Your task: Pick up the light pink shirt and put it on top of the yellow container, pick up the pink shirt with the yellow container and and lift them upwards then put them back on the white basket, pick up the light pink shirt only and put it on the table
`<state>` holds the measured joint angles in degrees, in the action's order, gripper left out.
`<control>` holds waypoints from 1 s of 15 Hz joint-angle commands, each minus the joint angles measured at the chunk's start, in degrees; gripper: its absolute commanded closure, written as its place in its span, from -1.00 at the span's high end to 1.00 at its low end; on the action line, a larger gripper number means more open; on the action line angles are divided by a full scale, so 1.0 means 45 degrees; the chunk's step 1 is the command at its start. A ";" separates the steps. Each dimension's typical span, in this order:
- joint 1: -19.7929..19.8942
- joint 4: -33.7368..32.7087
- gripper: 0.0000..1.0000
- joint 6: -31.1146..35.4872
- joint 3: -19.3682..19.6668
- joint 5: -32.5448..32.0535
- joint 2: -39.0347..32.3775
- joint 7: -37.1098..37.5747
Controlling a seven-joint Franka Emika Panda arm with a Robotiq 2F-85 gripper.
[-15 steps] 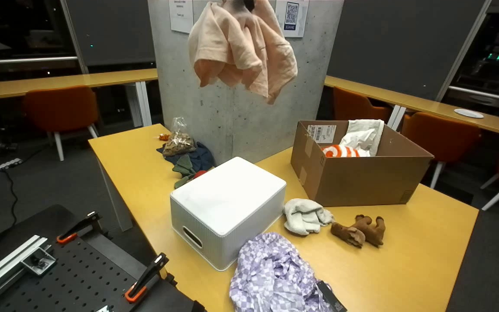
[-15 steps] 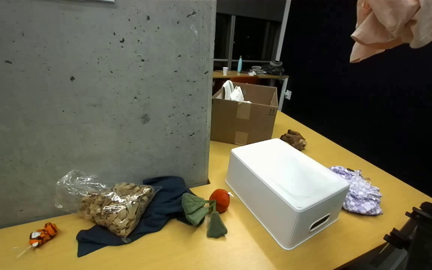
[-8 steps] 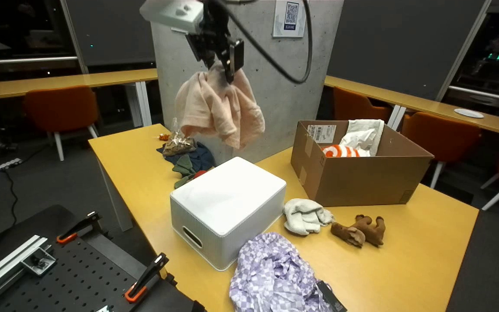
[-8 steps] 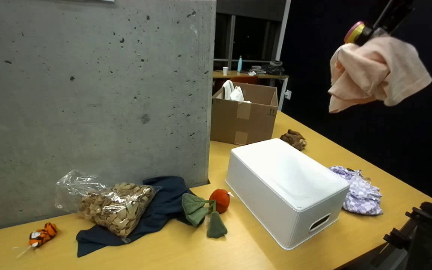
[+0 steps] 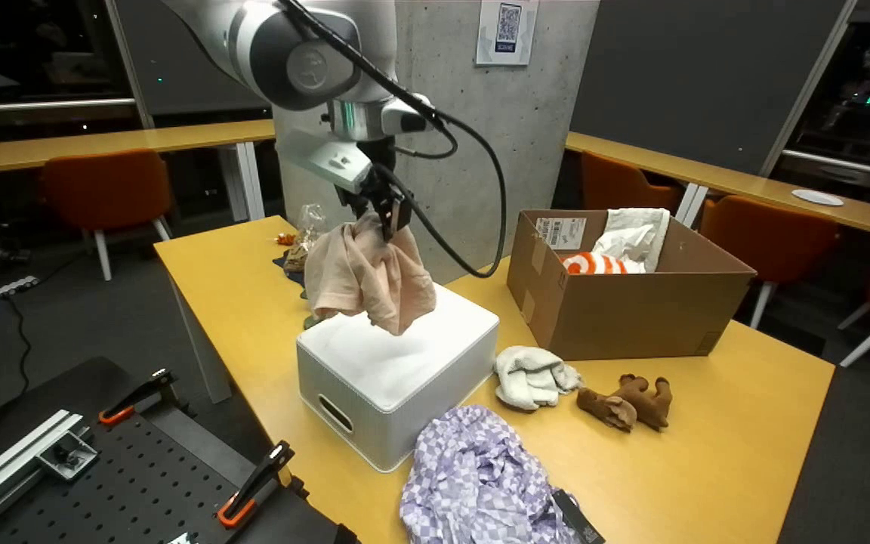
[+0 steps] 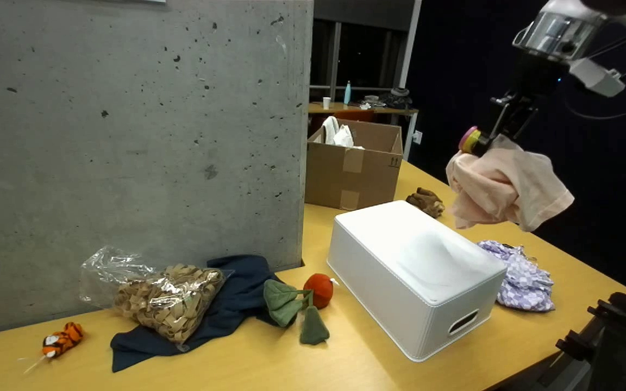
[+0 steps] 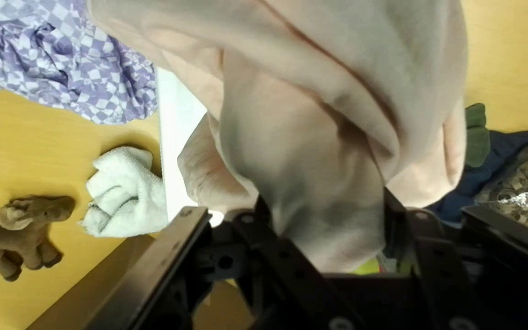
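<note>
My gripper (image 5: 377, 216) is shut on the light pink shirt (image 5: 371, 276) and holds it above the white basket (image 5: 450, 321), which lies upside down on the table. The shirt hangs loosely in folds. A small yellow container (image 6: 469, 140) with a pink rim also sits at the gripper's fingertips, beside the bunched shirt. In the wrist view the shirt (image 7: 300, 151) fills the space between the spread fingers and hides most of the basket. A bit of yellow (image 7: 368, 267) shows behind the cloth there. The basket also shows in an exterior view (image 6: 394, 250).
A cardboard box (image 5: 631, 317) stands at the back. A purple checkered cloth (image 5: 480, 483), a pale cloth (image 5: 529, 378) and a brown plush (image 5: 643, 400) lie near the basket. A concrete pillar (image 6: 139, 136), plastic bag (image 6: 174, 298), dark blue cloth (image 6: 237, 307) and red-green plush (image 6: 318, 290) are close by.
The gripper has come down into view with the shirt and the yellow container, lowering them from high up to near the basket top. The basket and the table objects have not moved.
</note>
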<state>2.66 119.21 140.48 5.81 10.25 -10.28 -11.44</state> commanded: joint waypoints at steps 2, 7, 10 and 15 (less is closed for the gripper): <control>0.0275 -0.0854 -0.50 0.0572 -0.0630 0.0049 -0.1903 -0.0020; 0.0136 -0.1877 -0.50 0.1296 -0.0553 -0.0740 -0.4143 0.0786; -0.0033 -0.2653 -0.50 0.1737 -0.0207 -0.1601 -0.5297 0.1685; -0.0122 -0.3775 -0.50 0.1758 0.0079 -0.2440 -0.6505 0.2729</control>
<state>2.74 106.05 148.51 5.14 1.26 -36.64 -1.89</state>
